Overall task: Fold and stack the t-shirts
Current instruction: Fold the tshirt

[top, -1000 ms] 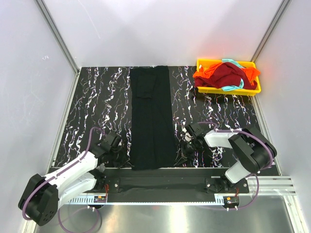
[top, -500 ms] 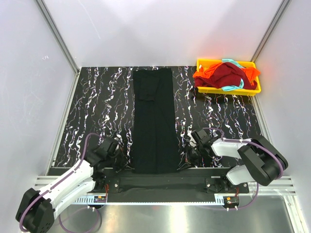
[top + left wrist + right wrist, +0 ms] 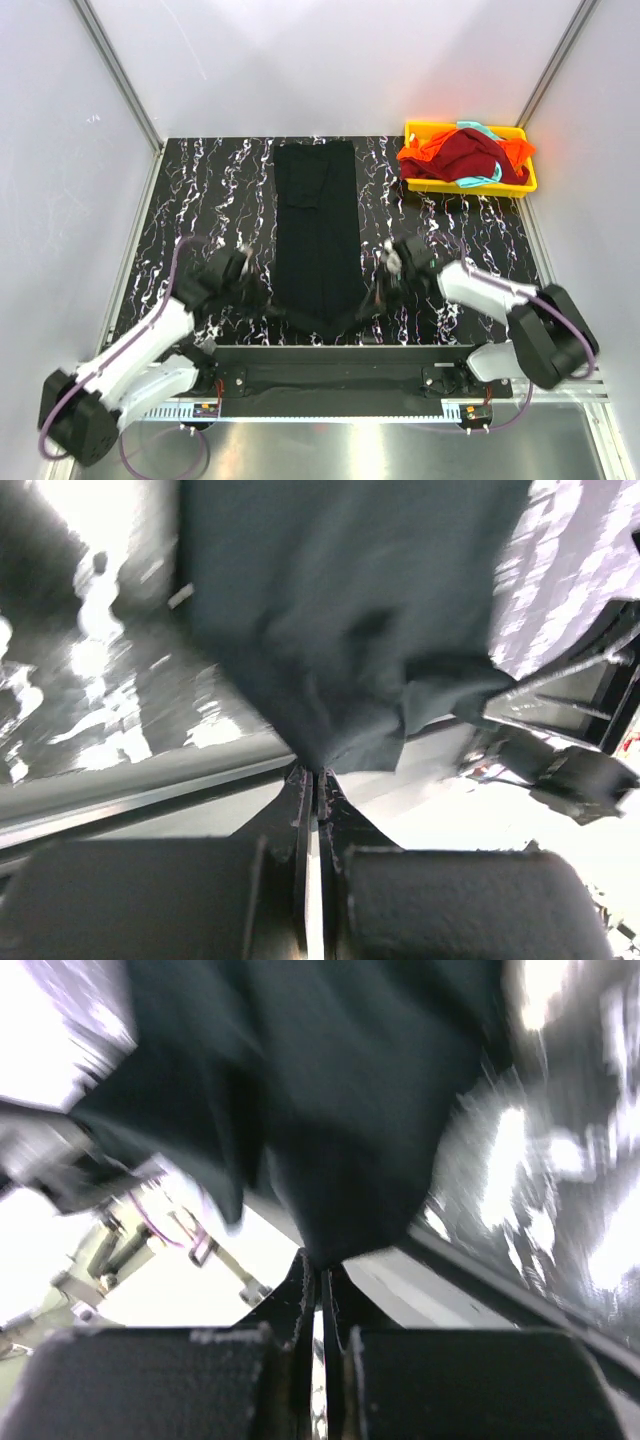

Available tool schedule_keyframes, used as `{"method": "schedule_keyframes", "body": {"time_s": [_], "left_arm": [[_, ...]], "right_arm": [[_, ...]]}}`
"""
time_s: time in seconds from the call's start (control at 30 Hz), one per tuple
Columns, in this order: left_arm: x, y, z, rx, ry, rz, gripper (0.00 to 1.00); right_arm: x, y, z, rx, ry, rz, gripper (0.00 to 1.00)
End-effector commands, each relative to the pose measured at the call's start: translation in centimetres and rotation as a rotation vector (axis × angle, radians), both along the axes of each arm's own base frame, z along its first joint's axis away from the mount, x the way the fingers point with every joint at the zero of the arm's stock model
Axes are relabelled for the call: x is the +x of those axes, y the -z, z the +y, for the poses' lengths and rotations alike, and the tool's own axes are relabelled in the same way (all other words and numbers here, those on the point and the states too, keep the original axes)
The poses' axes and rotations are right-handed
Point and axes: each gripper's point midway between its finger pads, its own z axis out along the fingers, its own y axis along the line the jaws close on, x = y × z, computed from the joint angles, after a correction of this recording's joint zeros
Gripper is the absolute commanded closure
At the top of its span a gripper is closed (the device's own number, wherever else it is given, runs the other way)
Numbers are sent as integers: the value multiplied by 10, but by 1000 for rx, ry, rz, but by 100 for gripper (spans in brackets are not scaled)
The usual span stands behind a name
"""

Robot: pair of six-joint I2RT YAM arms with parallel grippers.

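Top external: high, near-edge side, looking down over whole table point(image 3: 200, 200). Wrist views: very close, each facing black t-shirt point(image 3: 350, 630), near corners shared with overhead.

Black tee point(image 3: 317, 220): long central strip, near corners lifted; red tee point(image 3: 468, 153), orange tee point(image 3: 420, 153), teal tee point(image 3: 488, 176) heaped (far right).

The surface point(image 3: 200, 200) is a rectangular tabletop of black marbled material streaked with white veins, closed in by pale panels point(image 3: 60, 150) on its left, far and right sides. A black fabric t-shirt point(image 3: 318, 220), folded into a long narrow strip, lies down the middle from the far edge toward the near edge. Its near end is lifted off the surface at both corners. A shallow yellow plastic tray point(image 3: 432, 186) sits in the far right corner, well apart from the t-shirt.
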Motion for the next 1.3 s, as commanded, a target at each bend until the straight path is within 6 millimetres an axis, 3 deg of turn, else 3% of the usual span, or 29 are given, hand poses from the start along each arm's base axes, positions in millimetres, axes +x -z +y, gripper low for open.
{"method": "schedule_keyframes", "body": {"time_s": [0.0,0.03,0.07,0.1,0.13,0.17,0.23,0.27,0.3,0.37,0.4,0.47,0.5,0.77,1.0,1.27], "left_arm": [[60,-43,-5,14,-27,-165,100],[72,-45,-2,34,-25,-182,100],[93,-49,-2,48,-39,-174,100],[113,-51,6,46,-81,-183,100],[134,-66,7,40,-82,-231,100],[150,-54,9,58,-90,-190,100],[180,-54,18,67,-106,-201,100],[202,-72,16,52,-106,-248,100],[215,-57,18,48,-102,-196,100],[242,-69,16,30,-91,-230,100],[254,-58,15,28,-85,-205,100],[276,-66,11,21,-73,-238,100],[282,-55,9,18,-67,-210,100],[312,-34,9,1,-76,-172,100],[320,-28,24,31,-124,-168,100],[326,-7,25,9,-118,-116,100]], "right_arm": [[67,-28,3,-21,32,-99,100],[75,-29,0,-36,35,-86,100],[100,-44,3,-21,26,-149,100],[117,-35,-1,-40,43,-118,100],[127,-37,-3,-43,40,-104,100],[153,-53,2,-27,34,-169,100],[177,-39,-4,-62,53,-122,100],[200,-52,-1,-46,54,-170,100],[212,-38,-5,-59,65,-129,100],[237,-48,-1,-35,68,-156,100],[245,-38,-1,-40,70,-135,100],[266,-45,-1,-29,76,-154,100],[271,-34,-2,-35,79,-126,100],[309,-33,-2,14,93,-127,100],[319,-24,1,48,84,-103,100],[326,-19,3,60,86,-92,100]]}}
